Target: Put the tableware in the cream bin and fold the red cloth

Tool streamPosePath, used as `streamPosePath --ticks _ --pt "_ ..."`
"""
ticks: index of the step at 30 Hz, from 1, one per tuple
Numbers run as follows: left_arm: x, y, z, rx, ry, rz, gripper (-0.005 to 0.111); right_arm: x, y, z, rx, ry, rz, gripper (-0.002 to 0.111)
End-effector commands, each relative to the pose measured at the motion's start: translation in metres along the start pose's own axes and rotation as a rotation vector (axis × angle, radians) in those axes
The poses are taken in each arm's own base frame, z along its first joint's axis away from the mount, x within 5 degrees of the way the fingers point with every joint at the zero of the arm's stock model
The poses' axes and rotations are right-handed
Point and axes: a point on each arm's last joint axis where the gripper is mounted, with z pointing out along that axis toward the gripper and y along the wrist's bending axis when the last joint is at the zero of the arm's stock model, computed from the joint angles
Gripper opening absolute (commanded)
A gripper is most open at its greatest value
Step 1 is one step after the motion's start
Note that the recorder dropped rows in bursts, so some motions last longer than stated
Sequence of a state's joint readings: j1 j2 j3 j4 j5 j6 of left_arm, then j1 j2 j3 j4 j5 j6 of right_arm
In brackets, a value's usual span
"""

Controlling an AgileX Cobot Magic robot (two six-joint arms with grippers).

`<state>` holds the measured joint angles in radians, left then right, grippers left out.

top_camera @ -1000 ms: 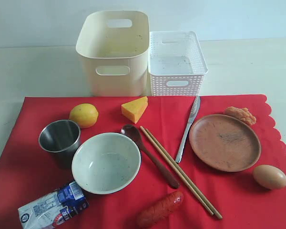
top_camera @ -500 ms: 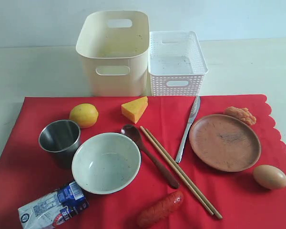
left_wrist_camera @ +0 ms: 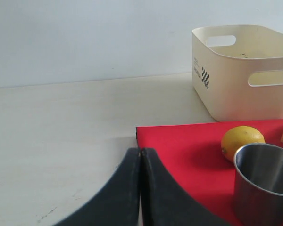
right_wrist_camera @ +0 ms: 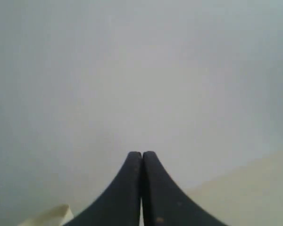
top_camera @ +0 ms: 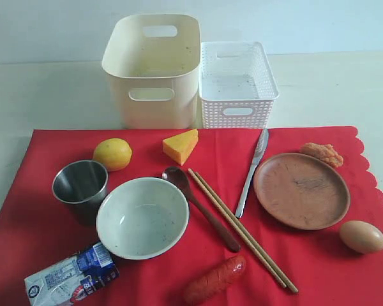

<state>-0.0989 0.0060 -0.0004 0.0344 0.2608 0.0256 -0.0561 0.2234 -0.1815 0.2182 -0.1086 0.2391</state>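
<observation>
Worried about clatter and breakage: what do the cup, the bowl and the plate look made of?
Steel cup: brushed metal, dull grey sheen. Pale speckled bowl: likely glazed ceramic or melamine, glossy with dark flecks. Round reddish-brown plate: matte, perhaps wood or unglazed clay; can't tell.

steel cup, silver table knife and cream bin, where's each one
steel cup (top_camera: 80, 181), exterior view, inside of its open mouth
silver table knife (top_camera: 246, 186), exterior view, on the handle
cream bin (top_camera: 152, 113), exterior view, front wall below the handle cutout
</observation>
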Motion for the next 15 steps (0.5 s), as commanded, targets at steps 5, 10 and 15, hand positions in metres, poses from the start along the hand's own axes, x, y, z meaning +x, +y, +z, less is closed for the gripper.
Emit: streamPosePath --ticks 5,10,15 --pt "-0.001 0.0 0.0 0.003 -0.01 0.0 0.003 0.031 -0.01 0.064 0.176 0.438 -0.025 0.0" --pt "-0.001 0.0 0.0 0.003 -0.01 0.0 0.003 0.066 0.007 0.102 0.108 0.693 -0.091 0.0" --pt "-0.001 0.0 0.0 0.003 -0.01 0.0 0.003 0.105 0.042 0.126 -0.028 0.873 -0.176 0.0"
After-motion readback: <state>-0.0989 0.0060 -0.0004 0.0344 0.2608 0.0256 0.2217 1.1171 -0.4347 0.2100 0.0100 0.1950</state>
